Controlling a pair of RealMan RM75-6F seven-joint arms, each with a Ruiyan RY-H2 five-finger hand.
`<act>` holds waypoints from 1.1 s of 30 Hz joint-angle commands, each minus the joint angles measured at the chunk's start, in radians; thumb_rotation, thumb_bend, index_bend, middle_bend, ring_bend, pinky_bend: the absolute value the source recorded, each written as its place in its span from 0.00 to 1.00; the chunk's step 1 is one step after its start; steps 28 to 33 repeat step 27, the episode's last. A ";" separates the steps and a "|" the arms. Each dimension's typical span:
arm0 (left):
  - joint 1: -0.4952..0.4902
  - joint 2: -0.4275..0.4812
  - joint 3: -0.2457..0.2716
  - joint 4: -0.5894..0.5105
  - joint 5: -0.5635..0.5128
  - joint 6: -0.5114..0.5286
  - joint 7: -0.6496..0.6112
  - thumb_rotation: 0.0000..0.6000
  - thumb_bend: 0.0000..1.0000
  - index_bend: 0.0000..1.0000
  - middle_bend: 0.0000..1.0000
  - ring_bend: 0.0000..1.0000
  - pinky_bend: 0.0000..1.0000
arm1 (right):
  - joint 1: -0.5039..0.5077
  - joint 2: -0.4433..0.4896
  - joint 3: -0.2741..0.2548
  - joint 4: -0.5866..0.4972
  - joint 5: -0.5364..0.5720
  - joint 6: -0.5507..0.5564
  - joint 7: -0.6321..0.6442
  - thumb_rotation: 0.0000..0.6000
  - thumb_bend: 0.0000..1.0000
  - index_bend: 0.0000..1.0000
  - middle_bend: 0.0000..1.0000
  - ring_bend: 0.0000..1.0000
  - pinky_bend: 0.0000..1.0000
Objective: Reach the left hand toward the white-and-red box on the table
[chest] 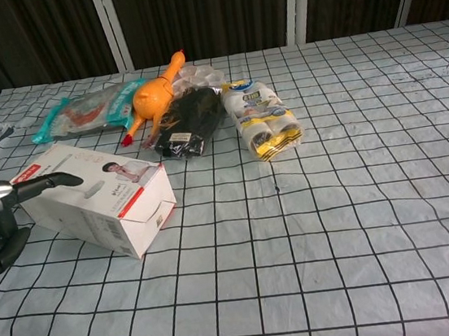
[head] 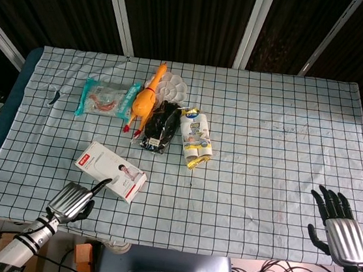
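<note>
The white-and-red box (head: 113, 170) lies flat near the table's front left, and the chest view shows its open end flap facing right (chest: 97, 198). My left hand (head: 73, 199) is at the table's front edge just left of and below the box. Its fingers are curled in, with one finger (chest: 46, 184) stretched out over the box's near left corner; whether it touches the box I cannot tell. It holds nothing. My right hand (head: 334, 221) rests at the front right corner with fingers spread, and only the head view shows it.
Behind the box lie a teal snack packet (head: 102, 97), an orange rubber chicken (head: 145, 99), a white paint palette (head: 173, 86), a black bag (head: 159, 126) and a yellow-and-white pack (head: 195, 137). The checked cloth (head: 273, 133) is bare on the right half.
</note>
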 commanded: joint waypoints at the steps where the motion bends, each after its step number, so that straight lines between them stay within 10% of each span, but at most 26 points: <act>1: 0.008 0.010 0.005 -0.004 0.026 0.024 -0.014 1.00 0.70 0.00 1.00 1.00 1.00 | 0.000 -0.001 -0.001 0.000 -0.001 0.000 -0.005 1.00 0.39 0.00 0.00 0.00 0.00; 4: 0.036 0.035 0.027 0.003 0.123 0.087 -0.063 1.00 0.65 0.00 0.97 0.96 0.95 | 0.000 -0.002 -0.004 -0.001 -0.005 -0.003 -0.008 1.00 0.39 0.00 0.00 0.00 0.00; 8: 0.103 0.106 0.090 0.049 0.302 0.228 -0.185 1.00 0.47 0.00 0.15 0.19 0.32 | -0.002 -0.009 -0.008 -0.001 -0.014 0.001 -0.023 1.00 0.39 0.00 0.00 0.00 0.00; 10: 0.173 0.133 0.129 0.110 0.408 0.375 -0.258 1.00 0.43 0.00 0.00 0.01 0.14 | -0.003 -0.016 -0.013 0.000 -0.022 0.001 -0.043 1.00 0.39 0.00 0.00 0.00 0.00; 16: 0.345 0.078 0.203 0.381 0.511 0.649 -0.461 1.00 0.42 0.00 0.00 0.00 0.02 | -0.008 -0.039 -0.023 0.001 -0.036 0.002 -0.096 1.00 0.39 0.00 0.00 0.00 0.00; 33: 0.333 0.081 0.206 0.406 0.500 0.564 -0.472 1.00 0.42 0.00 0.00 0.00 0.01 | -0.013 -0.052 -0.030 0.003 -0.047 0.006 -0.130 1.00 0.39 0.00 0.00 0.00 0.00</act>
